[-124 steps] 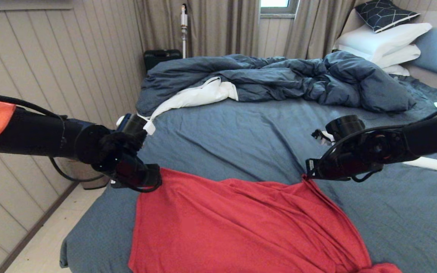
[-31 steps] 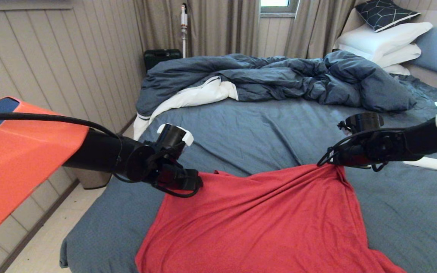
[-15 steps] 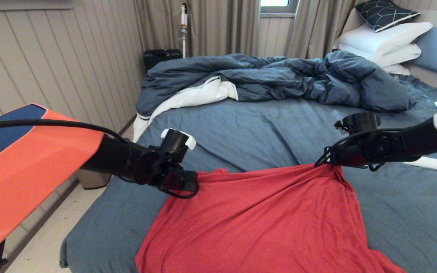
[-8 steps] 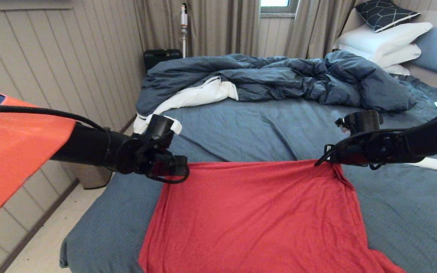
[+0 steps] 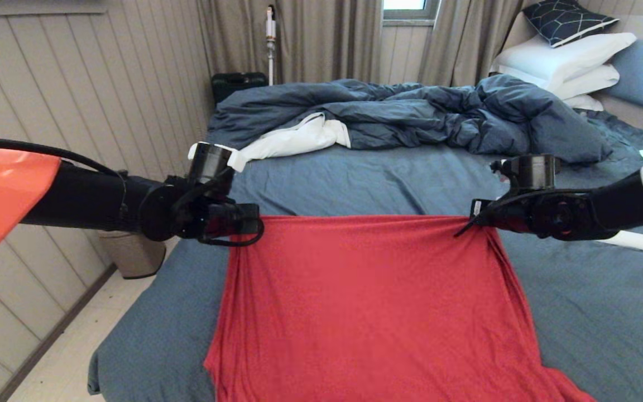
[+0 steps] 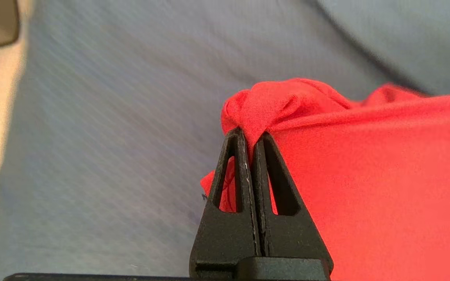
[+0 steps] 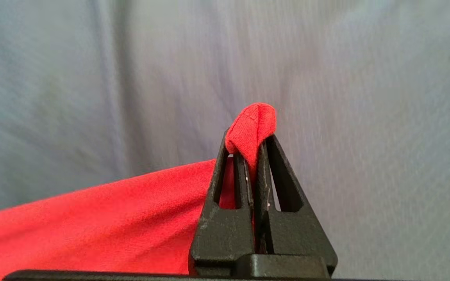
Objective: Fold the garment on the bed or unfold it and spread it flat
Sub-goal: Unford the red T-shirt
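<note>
Stretching red garment [image 5: 366, 301] over bed [image 5: 589, 312], left gripper [image 5: 255, 219], right gripper [image 5: 464, 228] clamped on, probably, its corners.

Garment [image 5: 372, 301]: bright red thin-knit shirt, plain side up, no print visible. Far edge pulled taut into near-straight line, lifted off sheet, each far corner bunched and pinched. Cloth slopes from that edge down toward near side of bed, few shallow wrinkles, side edges flaring outward lower down; near end runs out of view.

Bed [image 5: 388, 178]: large, slate-blue sheet, lightly creased. Rumpled dark blue duvet with white lining heaped along far side. White pillows stacked at far right corner.
</note>
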### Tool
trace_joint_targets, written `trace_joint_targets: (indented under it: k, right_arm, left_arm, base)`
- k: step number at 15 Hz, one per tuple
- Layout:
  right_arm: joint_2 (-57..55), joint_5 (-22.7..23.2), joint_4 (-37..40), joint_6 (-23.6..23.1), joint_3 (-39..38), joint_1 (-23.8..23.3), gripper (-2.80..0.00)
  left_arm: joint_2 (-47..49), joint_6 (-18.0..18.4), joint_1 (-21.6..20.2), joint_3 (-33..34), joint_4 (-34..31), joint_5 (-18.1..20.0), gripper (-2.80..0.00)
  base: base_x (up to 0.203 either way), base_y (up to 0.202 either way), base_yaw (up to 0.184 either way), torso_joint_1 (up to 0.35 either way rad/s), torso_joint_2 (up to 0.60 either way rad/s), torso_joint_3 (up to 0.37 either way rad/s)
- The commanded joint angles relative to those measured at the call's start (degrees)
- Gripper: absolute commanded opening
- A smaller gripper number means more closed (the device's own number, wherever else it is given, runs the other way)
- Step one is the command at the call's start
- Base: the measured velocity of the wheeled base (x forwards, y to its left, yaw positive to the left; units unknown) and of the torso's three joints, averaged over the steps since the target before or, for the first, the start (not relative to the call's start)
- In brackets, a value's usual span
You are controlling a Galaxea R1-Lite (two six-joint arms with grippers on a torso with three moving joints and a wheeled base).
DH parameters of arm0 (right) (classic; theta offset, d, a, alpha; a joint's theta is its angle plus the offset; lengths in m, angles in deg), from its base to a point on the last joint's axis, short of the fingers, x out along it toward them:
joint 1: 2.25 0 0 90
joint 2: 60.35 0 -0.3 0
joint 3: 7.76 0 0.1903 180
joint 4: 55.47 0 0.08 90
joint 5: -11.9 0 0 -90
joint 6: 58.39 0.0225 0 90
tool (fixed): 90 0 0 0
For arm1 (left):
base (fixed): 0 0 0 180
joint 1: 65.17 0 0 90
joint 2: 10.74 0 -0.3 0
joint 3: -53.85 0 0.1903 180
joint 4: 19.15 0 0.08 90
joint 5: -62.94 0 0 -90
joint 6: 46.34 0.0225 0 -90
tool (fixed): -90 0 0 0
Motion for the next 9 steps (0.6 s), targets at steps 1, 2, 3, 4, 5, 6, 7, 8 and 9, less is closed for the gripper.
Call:
trace_joint_targets:
  k: [1, 2, 3, 4, 5, 6, 7, 8, 9]
  right_arm:
    - [0.2, -0.3, -1.6, 0.1, -0.2, 0.5, -2.80]
    - [0.2, -0.9, -2.2, 0.0, -0.2, 0.9, -2.80]
    - [0.1, -1.6, -2.5, 0.1, -0.2, 1.4, -2.80]
    - [0.0, -2.9, -3.9, -0.1, -0.1, 1.8, -2.80]
    - [-0.2, -3.7, -6.0, -0.3, -0.1, 2.2, -2.80]
    - [-0.4, -4.0, -7.9, -1.1, -0.1, 2.5, -2.80]
    - [-0.6, -4.6, -9.2, -1.9, -0.1, 2.6, -2.80]
    - [-0.8, -5.9, -10.3, -2.2, 0.3, 2.9, -2.80]
    - [-1.1, -7.0, -11.0, -2.4, 0.6, 3.0, -2.80]
  left_arm:
    - [-1.7, -0.1, -1.0, -0.1, 0.1, -0.1, -2.80]
    - [-2.2, -0.1, -1.6, -0.1, 0.1, -0.2, -2.80]
    - [-2.5, -0.1, -2.0, 0.0, 0.1, -0.1, -2.80]
    - [-3.1, 0.0, -2.5, -0.1, 0.2, -0.2, -2.80]
    - [-3.8, 0.1, -3.2, -0.1, 0.2, -0.2, -2.80]
    - [-4.0, 0.4, -3.5, -0.3, 0.2, -0.1, -2.80]
    - [-4.1, 0.9, -3.8, -0.3, 0.2, -0.1, -2.80]
    - [-4.1, 1.2, -4.1, -0.3, 0.2, -0.1, -2.80]
    - [-4.1, 1.3, -4.5, -0.3, 0.2, -0.1, -2.80]
  base:
    - [0.000, 0.000, 0.000, 0.000, 0.00, 0.000]
    - [0.000, 0.000, 0.000, 0.000, 0.00, 0.000]
    - [0.000, 0.000, 0.000, 0.000, 0.00, 0.000]
    - [0.000, 0.000, 0.000, 0.000, 0.00, 0.000]
    - [0.000, 0.000, 0.000, 0.000, 0.00, 0.000]
    - [0.000, 0.000, 0.000, 0.000, 0.00, 0.000]
    - [0.000, 0.000, 0.000, 0.000, 0.00, 0.000]
    - [0.000, 0.000, 0.000, 0.000, 0.00, 0.000]
    - [0.000, 0.000, 0.000, 0.000, 0.00, 0.000]
